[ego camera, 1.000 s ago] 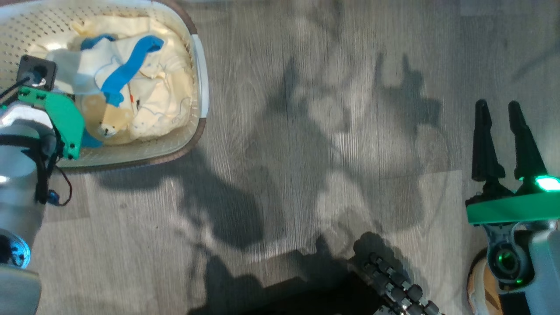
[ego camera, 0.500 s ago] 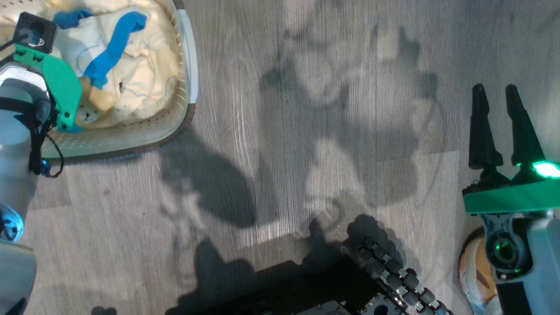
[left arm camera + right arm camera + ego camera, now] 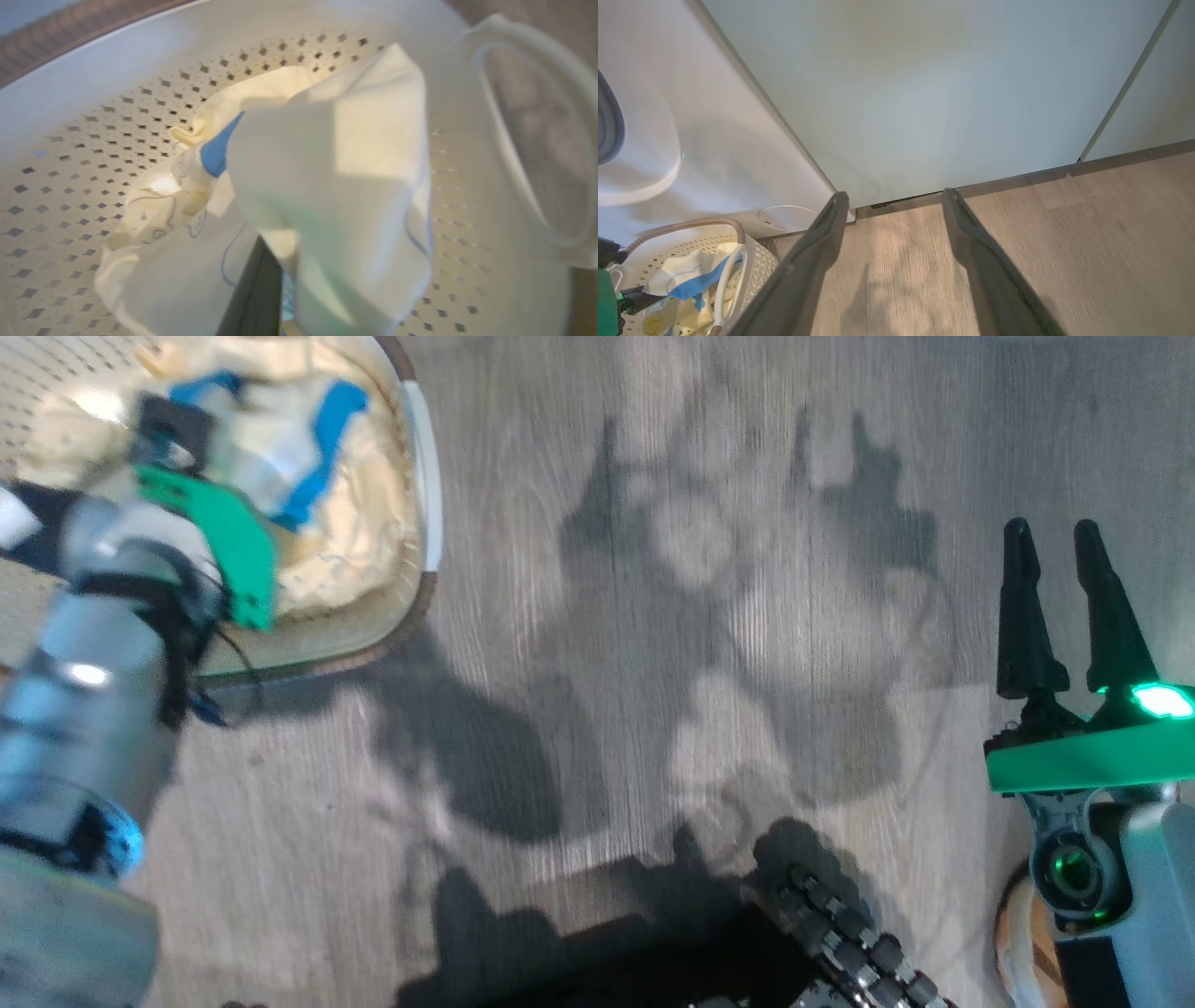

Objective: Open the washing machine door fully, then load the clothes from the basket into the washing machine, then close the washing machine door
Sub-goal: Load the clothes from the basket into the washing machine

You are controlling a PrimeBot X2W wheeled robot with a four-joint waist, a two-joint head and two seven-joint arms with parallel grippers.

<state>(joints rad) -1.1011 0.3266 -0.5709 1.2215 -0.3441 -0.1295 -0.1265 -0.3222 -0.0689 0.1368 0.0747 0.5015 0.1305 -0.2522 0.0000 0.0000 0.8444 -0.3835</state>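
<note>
At ten o'clock my left jaws pinch the clothes [image 3: 327, 186] inside the basket [image 3: 422, 457]; my right jaws, at three o'clock, gape empty.

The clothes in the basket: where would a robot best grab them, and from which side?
Probably the raised, bunched fold of the clothes on top of the pile, coming down from above. The basket walls rise round them, blocking the sides, and a fold gives something to pinch.

The left gripper [image 3: 201, 476] pointed downward off an outstretched forearm [image 3: 89, 709], 1 dark finger [image 3: 254, 289] showing; the right gripper [image 3: 1052, 537] stood upright, its 2 fingers apart.
</note>
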